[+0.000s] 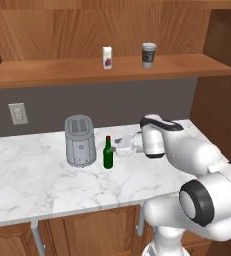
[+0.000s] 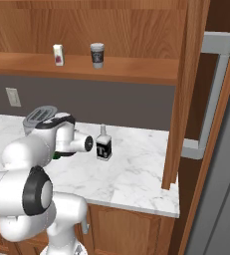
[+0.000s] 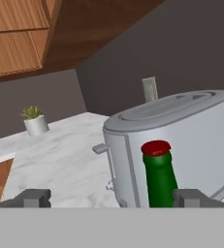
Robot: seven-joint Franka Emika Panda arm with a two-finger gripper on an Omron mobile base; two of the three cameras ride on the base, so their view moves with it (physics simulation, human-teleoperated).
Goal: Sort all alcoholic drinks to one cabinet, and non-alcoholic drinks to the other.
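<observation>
One green bottle (image 1: pixel 107 153), one toaster (image 1: pixel 80 140) — shelf: one carton (image 1: pixel 107 57), one cup (image 1: pixel 148 54).

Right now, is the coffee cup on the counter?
No, the coffee cup stands on the wooden shelf beside the white carton.

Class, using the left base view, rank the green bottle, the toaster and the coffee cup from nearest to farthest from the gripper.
1. Green bottle, on the counter just ahead of the open gripper.
2. Toaster, beyond the bottle on the counter.
3. Coffee cup, up on the shelf.
</observation>
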